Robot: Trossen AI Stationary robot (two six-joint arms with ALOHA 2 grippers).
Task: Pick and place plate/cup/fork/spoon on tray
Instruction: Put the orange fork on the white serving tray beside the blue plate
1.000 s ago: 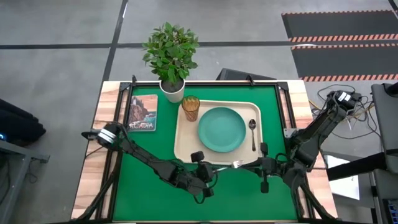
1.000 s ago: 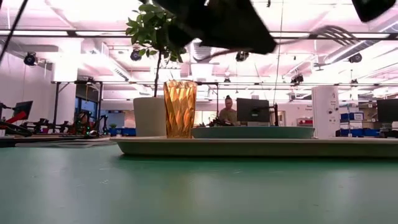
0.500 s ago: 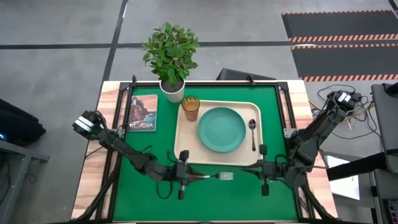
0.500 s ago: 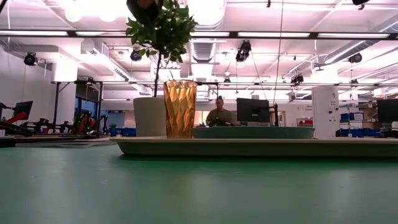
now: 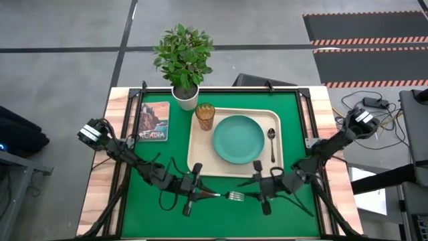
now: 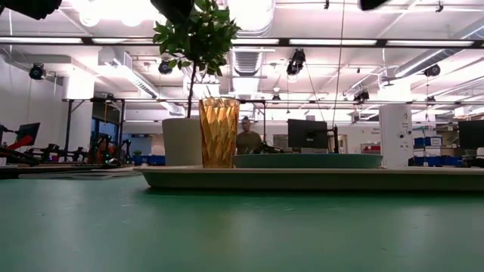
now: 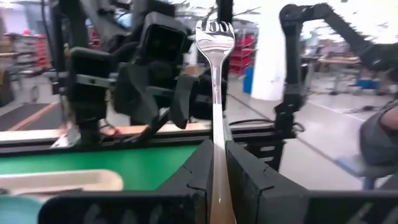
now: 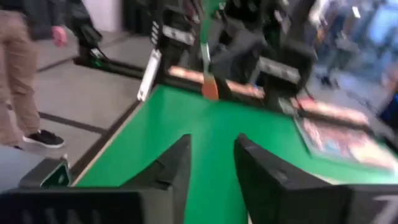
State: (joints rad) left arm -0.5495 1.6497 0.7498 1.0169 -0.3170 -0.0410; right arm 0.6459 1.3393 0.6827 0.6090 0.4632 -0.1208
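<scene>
The fork [image 5: 231, 196] hangs level above the green mat, in front of the tray's near rim, with its silver tines [image 7: 214, 28] toward the table's right. My left gripper [image 5: 200, 194] is shut on it. My right gripper [image 5: 251, 192] stands open just right of the tines, facing them and apart from them; in its wrist view the fork [image 8: 206, 68] shows ahead of the open fingers. The cream tray [image 5: 195, 157] bears the teal plate [image 5: 238, 138], the amber cup [image 5: 204, 116] at its far left corner and the spoon [image 5: 271, 142] on its right side. My left gripper pinches the fork's orange-red handle [image 5: 210, 195] between its two fingers, and the metal neck [image 7: 217, 149] comes out past the fingertips. The fingers come level from the table's left and lie along the fork. The fork is lifted clear of the mat.
A potted plant [image 5: 186, 94] stands behind the tray's far left corner, and a picture book [image 5: 154, 122] lies left of the tray. Bare green mat [image 5: 167, 217] lies along the near edge. A person [image 6: 246, 137] sits in the room beyond, and another person's legs [image 8: 22, 74] show beside the table.
My left gripper has drawn back toward the table's left and near edges with the fork, which stays level, tines to the right. My right gripper has then moved left after it, toward the tines.
</scene>
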